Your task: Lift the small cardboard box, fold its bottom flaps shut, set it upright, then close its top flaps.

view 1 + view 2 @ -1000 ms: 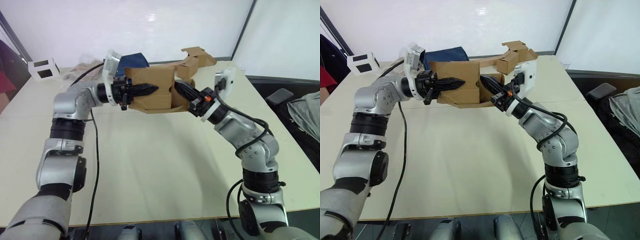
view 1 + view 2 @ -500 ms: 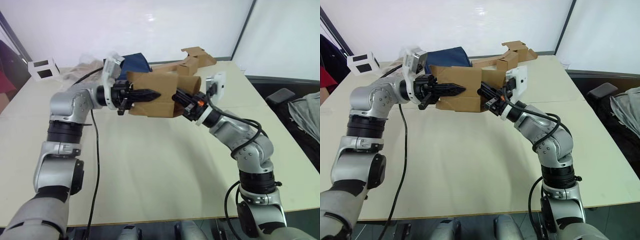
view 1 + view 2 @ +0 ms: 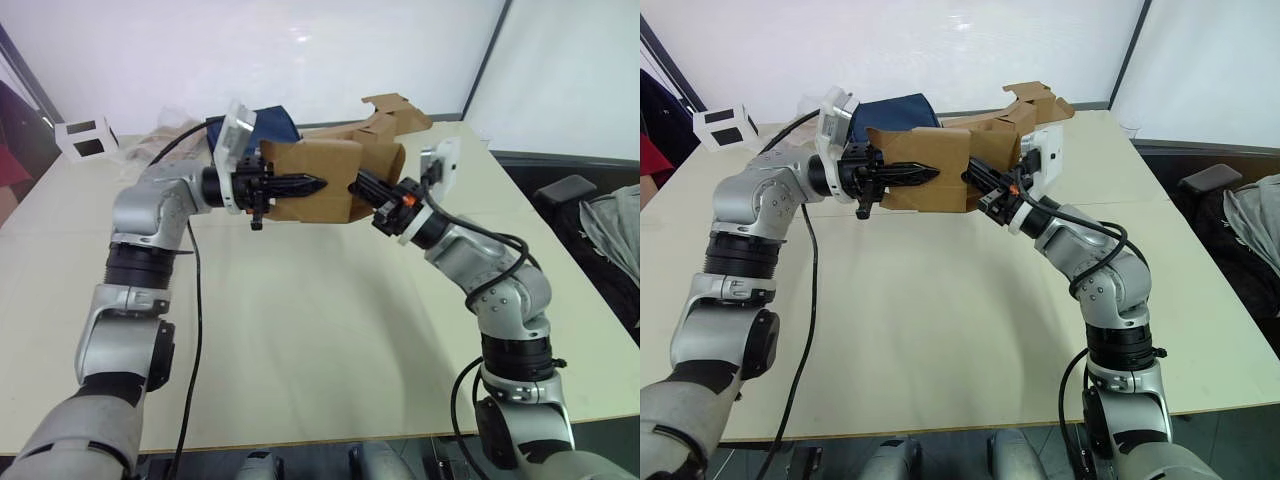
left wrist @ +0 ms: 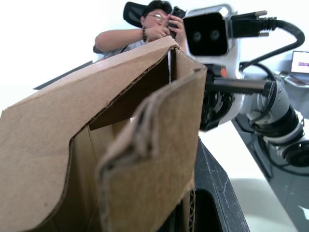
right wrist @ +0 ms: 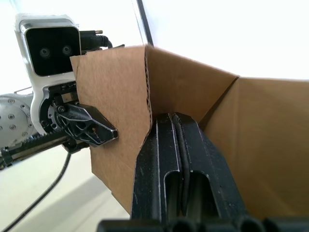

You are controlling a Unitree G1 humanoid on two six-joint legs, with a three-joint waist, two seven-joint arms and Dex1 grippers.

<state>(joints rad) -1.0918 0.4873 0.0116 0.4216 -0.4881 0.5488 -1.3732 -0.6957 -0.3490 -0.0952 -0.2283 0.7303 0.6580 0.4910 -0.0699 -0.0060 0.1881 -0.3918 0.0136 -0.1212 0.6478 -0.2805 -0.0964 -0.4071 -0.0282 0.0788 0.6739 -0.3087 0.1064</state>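
One small cardboard box (image 3: 318,180), two grippers

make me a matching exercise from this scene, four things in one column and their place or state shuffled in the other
Things:
1. small cardboard box
2. white cube with black squares
3. dark blue cloth
4. left gripper

Places or states:
A. at the table's far left corner
B. held above the table between the two grippers
C. lying on the table behind the box
D. fingers lying along the box's near side

Pairs: 1-B, 2-A, 3-C, 4-D
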